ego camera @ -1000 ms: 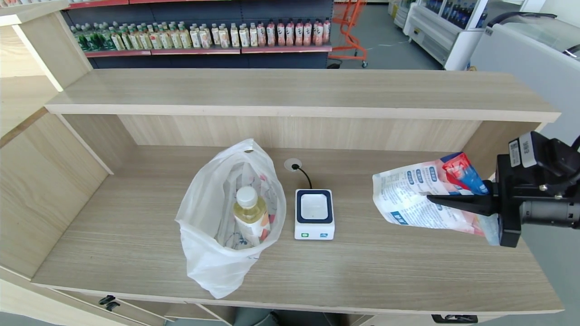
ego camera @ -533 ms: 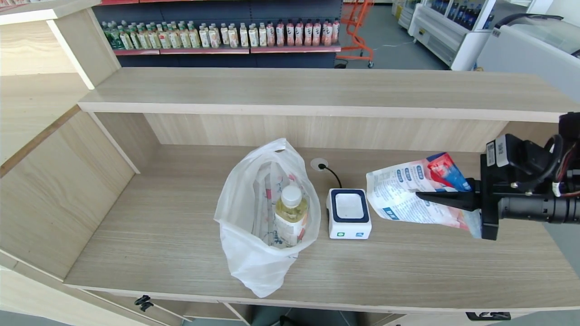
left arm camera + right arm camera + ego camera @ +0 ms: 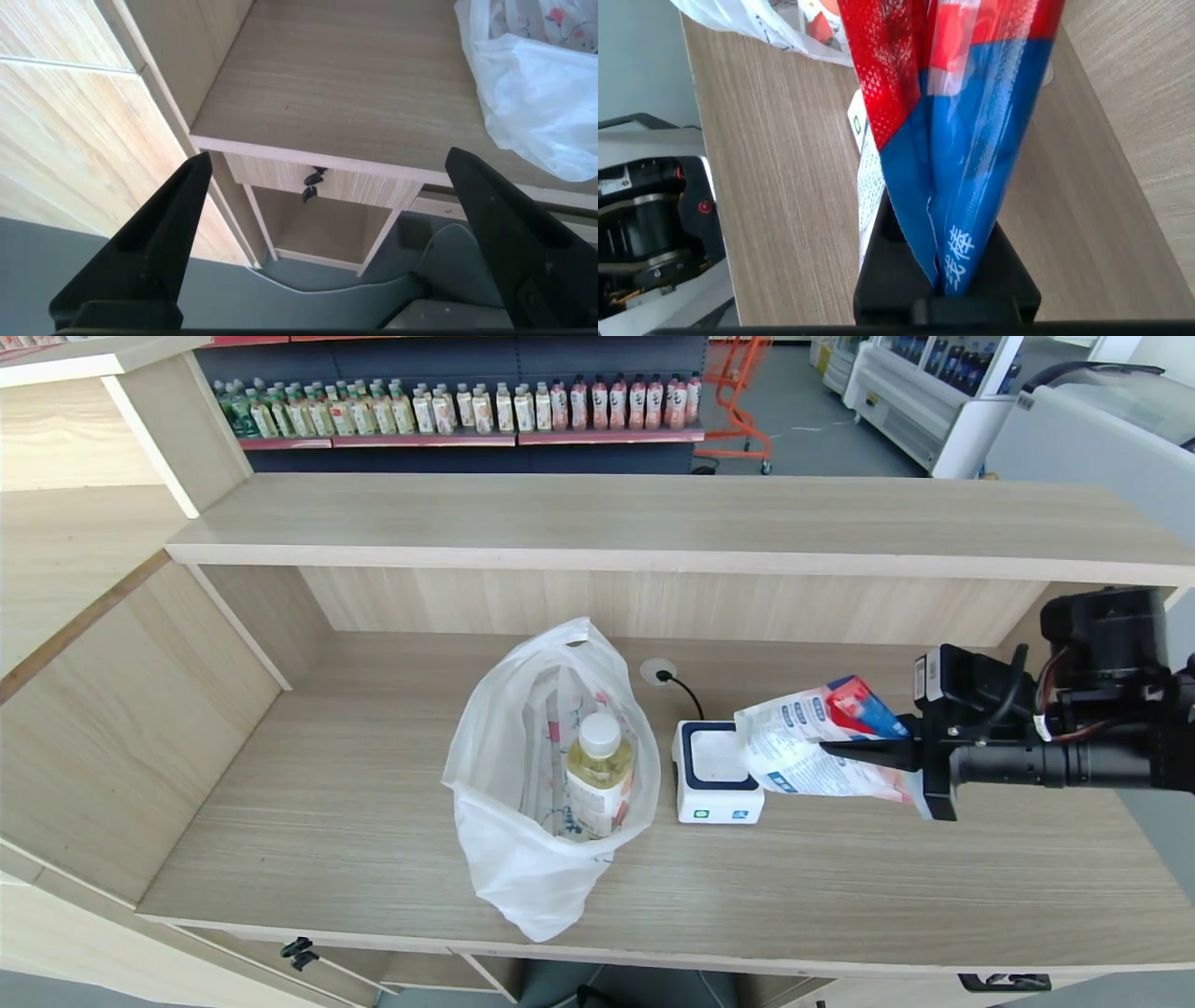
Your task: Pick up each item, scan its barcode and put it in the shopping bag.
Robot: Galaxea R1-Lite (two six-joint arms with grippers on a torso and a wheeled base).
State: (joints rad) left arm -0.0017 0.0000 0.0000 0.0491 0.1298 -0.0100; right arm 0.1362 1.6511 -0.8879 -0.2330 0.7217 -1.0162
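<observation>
A white plastic shopping bag [image 3: 523, 840] stands open on the wooden counter [image 3: 840, 896], with a bottle of yellow drink [image 3: 597, 770] upright inside. Just right of it sits the white barcode scanner [image 3: 711, 775]. My right gripper [image 3: 840, 751] is shut on a white, red and blue snack pouch [image 3: 794, 756], held flat above the counter with its far end over the scanner's right edge. In the right wrist view the pouch [image 3: 962, 140] hangs between the jaws. My left gripper [image 3: 329, 159] is open and holds nothing, higher than the counter's front edge, with the bag [image 3: 533, 84] off to one side.
A raised shelf [image 3: 653, 523] and wooden side panels [image 3: 121, 737] wall in the counter at the back and left. The scanner's cable [image 3: 681, 689] runs to a hole in the counter. A drawer handle [image 3: 313, 182] sits under the front edge.
The head camera shifted early on. My right gripper has carried the pouch leftward and lower, from right of the scanner to overlapping its right edge. Bag and bottle stayed put.
</observation>
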